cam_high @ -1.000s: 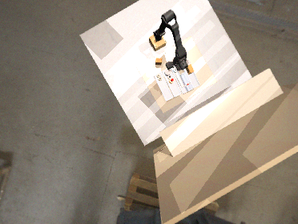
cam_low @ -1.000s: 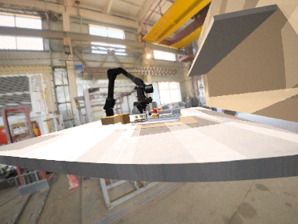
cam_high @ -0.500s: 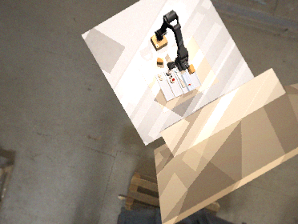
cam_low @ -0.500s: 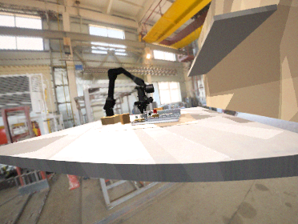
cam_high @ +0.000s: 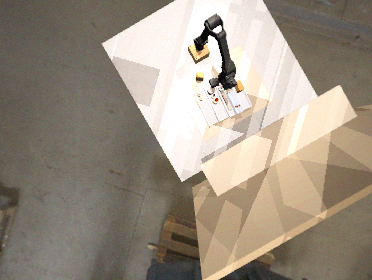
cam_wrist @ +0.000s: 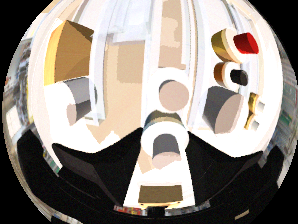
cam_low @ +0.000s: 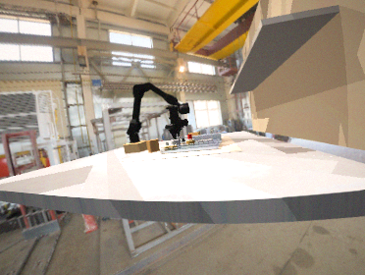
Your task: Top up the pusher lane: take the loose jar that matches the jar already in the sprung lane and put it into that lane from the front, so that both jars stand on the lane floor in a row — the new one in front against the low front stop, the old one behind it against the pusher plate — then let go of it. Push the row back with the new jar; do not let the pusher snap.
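Note:
My gripper [cam_wrist: 164, 133] [cam_low: 176, 137] is shut on a jar with a wide white top, an olive band and a grey knob [cam_wrist: 165, 145]. A second jar with a white top and a pinkish-brown knob [cam_wrist: 174, 95] stands directly ahead of it, in line with the middle lane [cam_wrist: 171, 47]. The two tops appear close together; whether they touch cannot be told. The held jar's base, the pusher plate and the low front stop are hidden or unclear. In the top view the arm covers this end of the lane unit [cam_high: 206, 111].
To the right are a red-capped jar [cam_wrist: 246, 43], a black-capped jar [cam_wrist: 239, 77], a large grey cylinder [cam_wrist: 225, 111] and small white-topped pieces. To the left are another grey cylinder [cam_wrist: 80, 102] and a wooden block [cam_wrist: 71, 52]. Another block [cam_high: 199, 76] stands near the arm's base.

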Motion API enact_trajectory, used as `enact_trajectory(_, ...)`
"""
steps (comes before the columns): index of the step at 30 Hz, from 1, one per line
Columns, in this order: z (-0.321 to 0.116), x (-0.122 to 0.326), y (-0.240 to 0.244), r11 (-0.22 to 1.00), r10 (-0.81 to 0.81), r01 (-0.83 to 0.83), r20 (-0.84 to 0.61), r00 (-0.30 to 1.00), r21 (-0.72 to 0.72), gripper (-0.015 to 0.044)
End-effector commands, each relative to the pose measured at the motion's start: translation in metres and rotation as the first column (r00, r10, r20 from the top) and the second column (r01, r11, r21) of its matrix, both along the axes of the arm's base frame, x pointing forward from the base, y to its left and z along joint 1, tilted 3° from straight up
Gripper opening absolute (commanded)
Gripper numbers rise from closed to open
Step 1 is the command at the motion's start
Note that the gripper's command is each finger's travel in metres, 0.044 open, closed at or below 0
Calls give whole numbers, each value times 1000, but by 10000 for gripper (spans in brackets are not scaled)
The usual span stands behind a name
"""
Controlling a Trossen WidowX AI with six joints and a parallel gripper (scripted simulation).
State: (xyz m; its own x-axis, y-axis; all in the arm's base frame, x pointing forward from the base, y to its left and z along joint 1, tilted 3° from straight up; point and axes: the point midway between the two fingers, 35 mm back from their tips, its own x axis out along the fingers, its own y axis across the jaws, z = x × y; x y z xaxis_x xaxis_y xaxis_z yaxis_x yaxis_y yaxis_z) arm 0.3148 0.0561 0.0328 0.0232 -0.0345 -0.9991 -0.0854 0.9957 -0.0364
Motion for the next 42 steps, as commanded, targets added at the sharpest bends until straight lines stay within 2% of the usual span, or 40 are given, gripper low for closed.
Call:
enact_trajectory(1,5,11,1,1000,3,-4,32,999,2,0)
enact_trajectory(42,7,16,1,1000,3,-4,33,999,2,0)
